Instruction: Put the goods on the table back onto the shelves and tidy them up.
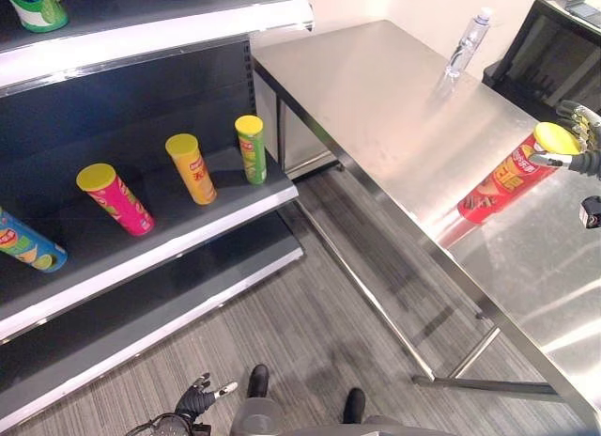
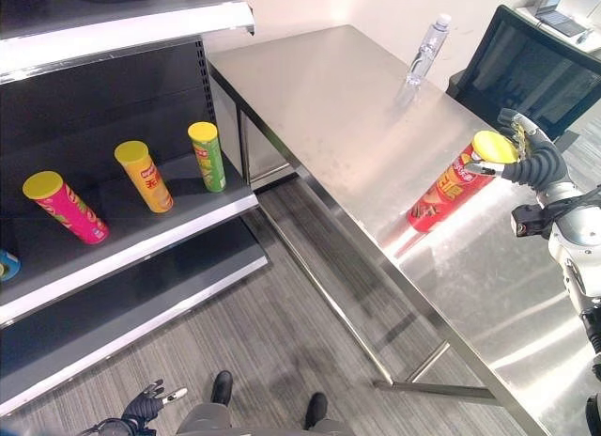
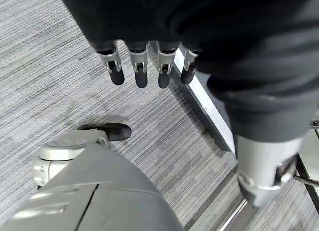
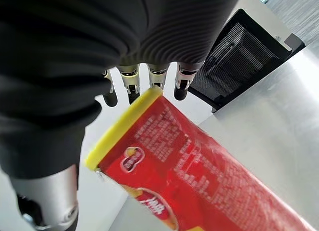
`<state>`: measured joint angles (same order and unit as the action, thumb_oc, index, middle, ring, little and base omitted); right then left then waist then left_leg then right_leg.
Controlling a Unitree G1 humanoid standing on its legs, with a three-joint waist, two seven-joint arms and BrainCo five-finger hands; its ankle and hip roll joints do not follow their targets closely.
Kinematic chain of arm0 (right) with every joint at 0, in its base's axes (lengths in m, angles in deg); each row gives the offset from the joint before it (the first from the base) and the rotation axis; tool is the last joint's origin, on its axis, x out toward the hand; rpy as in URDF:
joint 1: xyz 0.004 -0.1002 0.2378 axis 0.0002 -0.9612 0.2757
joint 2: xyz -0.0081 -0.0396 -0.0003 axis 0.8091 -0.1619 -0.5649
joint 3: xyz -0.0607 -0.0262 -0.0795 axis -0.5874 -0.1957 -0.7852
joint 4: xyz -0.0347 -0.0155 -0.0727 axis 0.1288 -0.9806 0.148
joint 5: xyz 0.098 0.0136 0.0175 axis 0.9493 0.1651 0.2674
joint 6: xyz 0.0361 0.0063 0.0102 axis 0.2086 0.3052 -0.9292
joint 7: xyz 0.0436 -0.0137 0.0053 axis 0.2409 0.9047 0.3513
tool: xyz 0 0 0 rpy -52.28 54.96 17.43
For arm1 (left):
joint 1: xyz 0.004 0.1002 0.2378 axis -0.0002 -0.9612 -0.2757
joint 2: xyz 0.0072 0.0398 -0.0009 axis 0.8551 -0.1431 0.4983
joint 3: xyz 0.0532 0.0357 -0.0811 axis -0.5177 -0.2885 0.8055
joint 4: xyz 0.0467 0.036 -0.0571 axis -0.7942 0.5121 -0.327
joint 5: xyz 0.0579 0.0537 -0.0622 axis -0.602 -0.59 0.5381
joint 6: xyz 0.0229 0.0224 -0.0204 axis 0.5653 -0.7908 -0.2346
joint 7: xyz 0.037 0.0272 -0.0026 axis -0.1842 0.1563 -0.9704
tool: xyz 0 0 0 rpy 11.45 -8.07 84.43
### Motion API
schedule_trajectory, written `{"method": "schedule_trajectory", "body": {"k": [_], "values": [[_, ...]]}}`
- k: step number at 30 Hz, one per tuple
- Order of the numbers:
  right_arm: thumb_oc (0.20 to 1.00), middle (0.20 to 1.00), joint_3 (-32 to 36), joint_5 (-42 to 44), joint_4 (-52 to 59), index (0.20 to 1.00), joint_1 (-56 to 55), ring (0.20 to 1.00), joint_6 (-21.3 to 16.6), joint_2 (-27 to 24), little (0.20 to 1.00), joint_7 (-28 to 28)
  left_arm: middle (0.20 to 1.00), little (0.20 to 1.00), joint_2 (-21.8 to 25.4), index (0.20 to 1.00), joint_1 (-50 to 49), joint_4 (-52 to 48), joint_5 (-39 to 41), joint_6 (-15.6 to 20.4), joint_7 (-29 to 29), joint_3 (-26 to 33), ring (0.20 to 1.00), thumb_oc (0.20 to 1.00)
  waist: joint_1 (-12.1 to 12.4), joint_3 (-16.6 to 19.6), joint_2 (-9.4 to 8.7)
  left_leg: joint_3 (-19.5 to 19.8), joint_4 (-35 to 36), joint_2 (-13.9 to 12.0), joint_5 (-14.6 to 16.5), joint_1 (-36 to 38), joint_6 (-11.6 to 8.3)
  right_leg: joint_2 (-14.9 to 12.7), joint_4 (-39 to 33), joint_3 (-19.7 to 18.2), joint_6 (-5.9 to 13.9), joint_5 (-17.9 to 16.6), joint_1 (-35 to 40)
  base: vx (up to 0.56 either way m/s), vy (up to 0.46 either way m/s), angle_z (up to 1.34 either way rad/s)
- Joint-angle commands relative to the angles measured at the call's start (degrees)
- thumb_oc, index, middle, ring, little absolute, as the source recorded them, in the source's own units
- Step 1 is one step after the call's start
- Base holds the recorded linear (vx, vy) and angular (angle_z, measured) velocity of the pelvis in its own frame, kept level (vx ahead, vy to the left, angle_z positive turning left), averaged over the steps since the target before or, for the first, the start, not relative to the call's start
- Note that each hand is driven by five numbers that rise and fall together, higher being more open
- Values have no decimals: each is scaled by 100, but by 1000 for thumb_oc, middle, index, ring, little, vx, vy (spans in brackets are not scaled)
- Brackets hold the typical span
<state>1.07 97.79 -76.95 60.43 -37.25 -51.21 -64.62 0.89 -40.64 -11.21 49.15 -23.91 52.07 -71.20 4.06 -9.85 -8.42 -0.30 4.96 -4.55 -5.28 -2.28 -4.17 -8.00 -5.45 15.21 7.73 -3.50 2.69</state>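
Observation:
A red chip can with a yellow lid stands upright on the steel table, its base resting on the tabletop. My right hand is at the can's top end, fingers open behind the lid and thumb against its rim. Up close, the red can stands just under those fingers. My left hand hangs low over the floor by the shelf, its fingers relaxed and holding nothing.
The middle shelf carries a green can, an orange can, a pink can and a blue can. Another green can stands on the top shelf. A water bottle stands at the table's far edge, near a black chair.

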Motion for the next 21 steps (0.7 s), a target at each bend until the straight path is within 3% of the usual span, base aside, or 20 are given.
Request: {"method": "schedule_trajectory", "body": {"k": [1, 11, 12, 13, 21], "values": [[1000, 1000, -359, -55, -67, 1000, 746, 1000, -97, -309, 1000, -48, 1000, 1000, 193, 1000, 269, 64, 184, 132, -23, -193, 1000, 1000, 215, -77, -59, -79, 4, 12, 403, 150, -150, 182, 45, 260, 83, 538, 288, 0, 0, 0], [1000, 1000, -628, -73, -133, 1000, 849, 1000, -23, -365, 1000, 54, 1000, 1000, 204, 1000, 270, 33, 181, 127, -9, -231, 1000, 1000, 246, -107, -91, -41, 4, 9, 397, 130, -158, 184, 45, 305, 78, 541, 283, 0, -2, 6], [533, 533, -669, -53, -153, 533, 876, 533, -15, -344, 533, 70, 1000, 1000, 211, 1000, 276, 28, 180, 128, -5, -242, 1000, 1000, 255, -116, -94, -33, 4, 7, 391, 125, -158, 184, 45, 308, 80, 541, 280, 0, 0, 0], [200, 200, -699, -53, -167, 200, 903, 200, -16, -333, 200, 69, 1000, 1000, 215, 1000, 277, 29, 183, 130, -8, -246, 1000, 1000, 262, -118, -93, -29, 4, 5, 386, 120, -159, 184, 45, 313, 78, 539, 274, 0, 0, 0], [200, 200, -629, -79, -182, 200, 870, 200, 12, -289, 200, 35, 1000, 1000, 217, 1000, 298, 50, 193, 104, -28, -218, 1000, 1000, 260, -113, -90, -23, 4, 11, 407, 145, -165, 181, 45, 327, 69, 543, 301, 0, 0, 0]]}}
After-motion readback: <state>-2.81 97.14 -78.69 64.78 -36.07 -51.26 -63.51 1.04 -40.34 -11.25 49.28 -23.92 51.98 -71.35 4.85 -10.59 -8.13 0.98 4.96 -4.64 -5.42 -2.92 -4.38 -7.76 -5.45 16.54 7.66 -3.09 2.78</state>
